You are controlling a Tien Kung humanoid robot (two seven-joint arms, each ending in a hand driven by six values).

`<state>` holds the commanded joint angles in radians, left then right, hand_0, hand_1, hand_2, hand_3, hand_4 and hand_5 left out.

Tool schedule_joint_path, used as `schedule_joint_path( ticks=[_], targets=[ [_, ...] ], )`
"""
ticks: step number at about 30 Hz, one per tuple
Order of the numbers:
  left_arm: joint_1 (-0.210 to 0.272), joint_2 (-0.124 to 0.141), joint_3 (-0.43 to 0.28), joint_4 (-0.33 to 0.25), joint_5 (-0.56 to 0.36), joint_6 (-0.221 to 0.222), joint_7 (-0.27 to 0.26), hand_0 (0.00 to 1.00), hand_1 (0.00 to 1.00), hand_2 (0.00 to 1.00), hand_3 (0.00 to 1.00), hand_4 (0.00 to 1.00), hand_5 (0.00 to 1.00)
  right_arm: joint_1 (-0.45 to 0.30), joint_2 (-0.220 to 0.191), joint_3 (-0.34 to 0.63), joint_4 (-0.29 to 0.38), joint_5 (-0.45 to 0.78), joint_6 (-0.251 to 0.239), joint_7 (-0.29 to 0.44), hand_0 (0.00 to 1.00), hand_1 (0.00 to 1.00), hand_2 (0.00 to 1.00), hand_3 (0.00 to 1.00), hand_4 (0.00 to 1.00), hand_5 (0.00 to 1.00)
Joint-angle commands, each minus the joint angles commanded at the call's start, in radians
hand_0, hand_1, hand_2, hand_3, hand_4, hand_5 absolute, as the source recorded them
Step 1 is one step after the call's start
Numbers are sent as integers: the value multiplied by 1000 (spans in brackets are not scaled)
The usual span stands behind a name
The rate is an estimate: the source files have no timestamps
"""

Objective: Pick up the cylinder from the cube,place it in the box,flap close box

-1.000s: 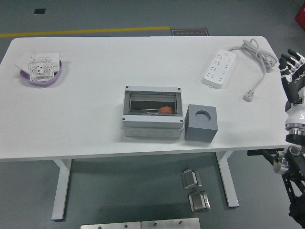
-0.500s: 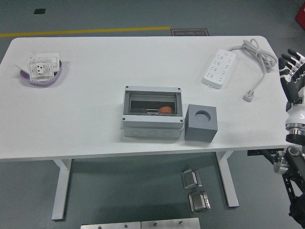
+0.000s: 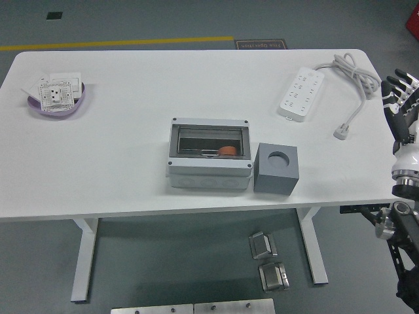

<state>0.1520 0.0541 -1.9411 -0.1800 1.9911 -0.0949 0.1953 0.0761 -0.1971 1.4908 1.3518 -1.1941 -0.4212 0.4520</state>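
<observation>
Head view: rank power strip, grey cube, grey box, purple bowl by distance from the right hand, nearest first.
From the right hand at the table's right edge:
1. Power strip, far right of the table.
2. Grey cube, right of centre, near the front edge.
3. Grey box, centre, touching the cube's left side.
4. Purple bowl, far left.

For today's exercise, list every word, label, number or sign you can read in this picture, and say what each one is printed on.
No text here can be read with certainty.
Dark floor mat beyond the table's far edge: a line of light lettering, too blurred to read.
Power strip: no legible marking.
Grey box and grey cube: no print visible.
White socket plate in the purple bowl: nothing readable.
</observation>
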Motion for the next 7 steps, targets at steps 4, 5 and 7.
schedule_joint_path(
  ticks=[4, 5, 7],
  targets=[
    [0, 2, 10, 0, -10, 1, 1, 631, 588, 544, 590, 495, 59, -1, 2, -1, -2, -10, -4, -6, 714, 692, 701, 719, 911, 550],
    [0, 3, 12, 0, -12, 1, 1, 631, 588, 544, 590, 495, 59, -1, 3, -1, -2, -13, -5, -7, 714, 692, 701, 719, 911, 550],
    [-1, 4, 15, 0, -15, 2, 2, 631, 588, 544, 590, 495, 59, -1, 3, -1, -4, -19, -7, -11, 714, 692, 701, 719, 911, 550]
  ],
)
